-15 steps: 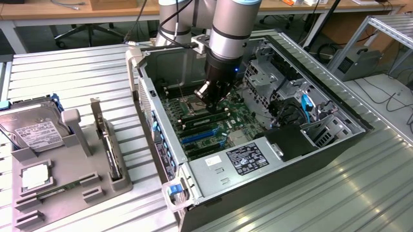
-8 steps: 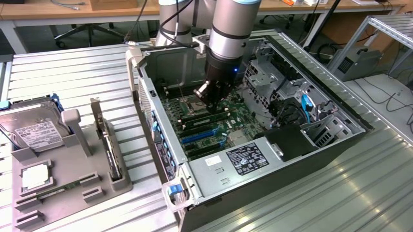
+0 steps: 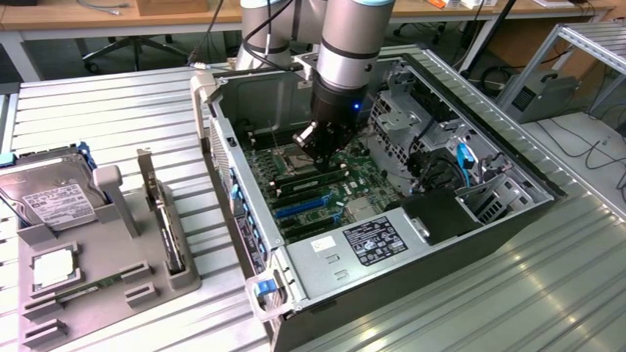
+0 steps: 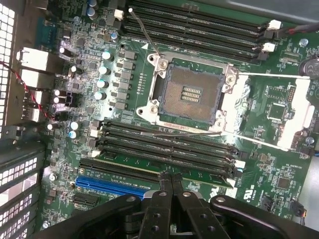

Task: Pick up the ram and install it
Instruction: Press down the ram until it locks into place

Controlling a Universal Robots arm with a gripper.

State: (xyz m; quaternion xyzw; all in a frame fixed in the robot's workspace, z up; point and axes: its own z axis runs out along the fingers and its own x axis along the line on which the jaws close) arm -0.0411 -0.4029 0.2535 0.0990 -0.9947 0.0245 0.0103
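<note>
A long, thin green ram stick [image 4: 129,163] sits edge-up in the memory slot closest to the blue slot [image 4: 109,186] on the motherboard. My gripper [image 4: 172,175] is shut, its black fingertips together with nothing between them, right at the stick's top edge near its middle. Whether they press on it I cannot tell. In the exterior view the gripper [image 3: 321,156] reaches down into the open computer case [image 3: 293,282], over the memory slots. Another thin green stick [image 3: 93,288] stands on edge in holders on the grey tray [image 3: 108,246] outside the case.
An open CPU socket [image 4: 192,94] lies just beyond the memory slots. On the tray stand a silver hard drive [image 3: 49,194], an upright dark card [image 3: 161,213] and a small square chip [image 3: 54,268]. Drive cages and cables [image 3: 459,165] crowd the case's far side.
</note>
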